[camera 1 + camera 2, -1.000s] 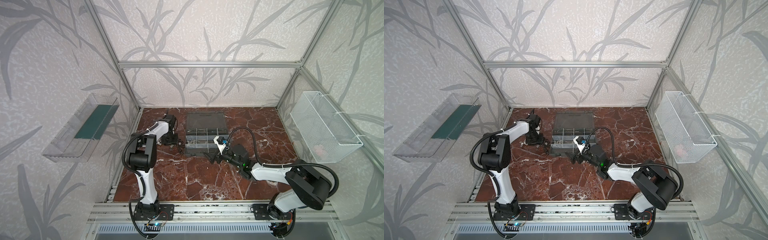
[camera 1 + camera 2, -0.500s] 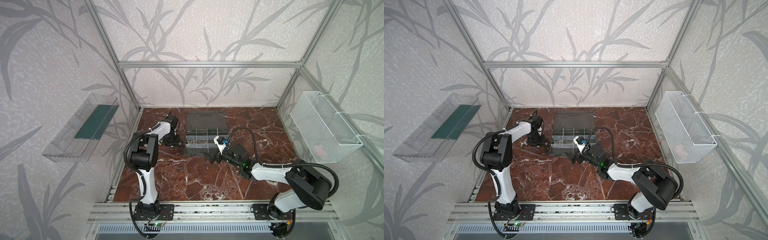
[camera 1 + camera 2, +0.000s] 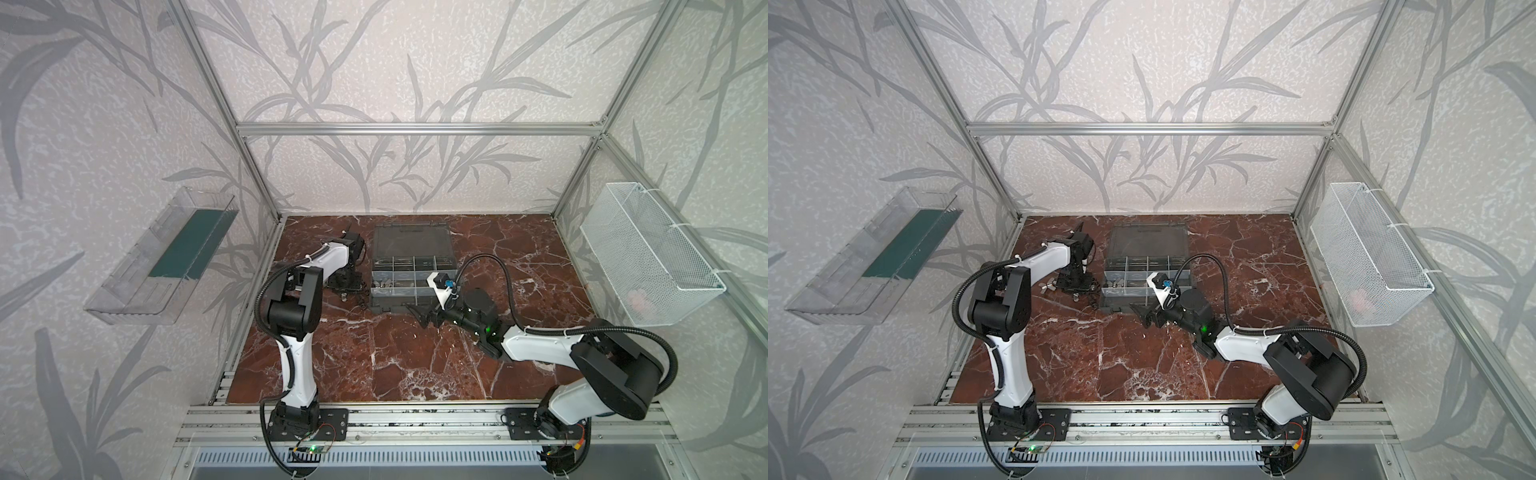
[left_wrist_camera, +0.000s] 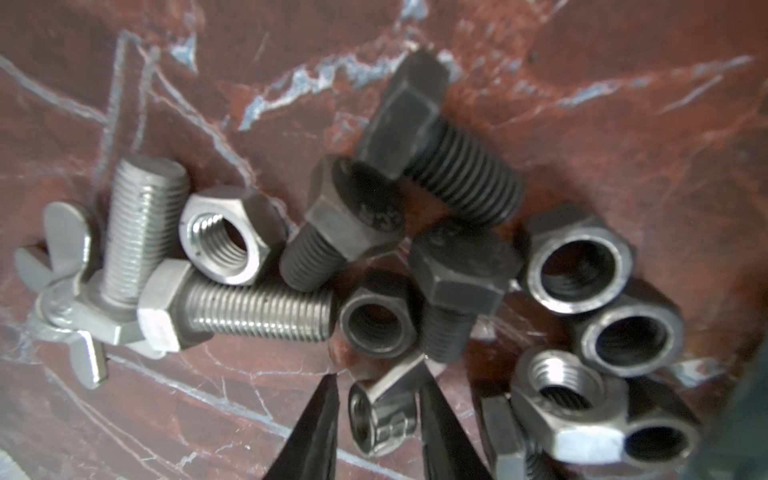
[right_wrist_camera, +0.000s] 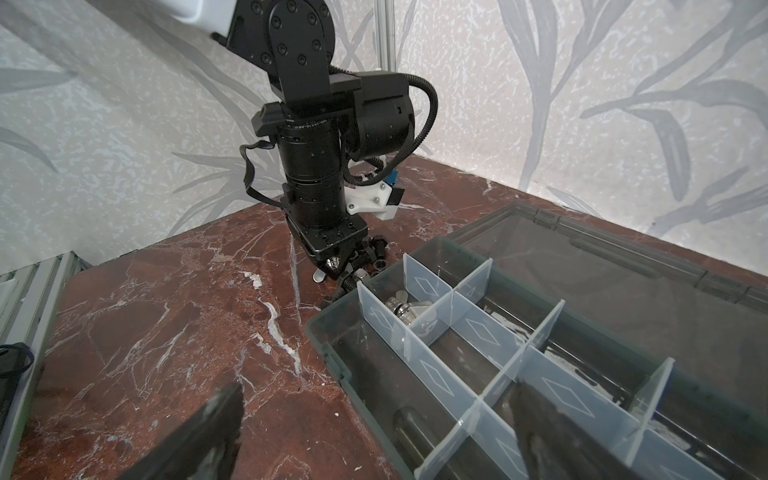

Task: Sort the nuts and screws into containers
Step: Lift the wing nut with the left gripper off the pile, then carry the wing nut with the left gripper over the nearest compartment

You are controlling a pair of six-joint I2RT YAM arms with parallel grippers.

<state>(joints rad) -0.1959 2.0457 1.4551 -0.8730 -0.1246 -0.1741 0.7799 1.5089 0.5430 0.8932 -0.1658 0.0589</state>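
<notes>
Two pincers: left pincer (image 4: 378,386) straddles silver nut (image 4: 384,411); right pincer (image 5: 380,388) spread wide.

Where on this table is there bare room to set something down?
Widest bare marble: from the organizer case forward to the front rail. Also open right of the case, towards the wire basket. Crowded: left of the case, where the left gripper sits among the screws and nuts; the right gripper hangs at its front corner.
</notes>
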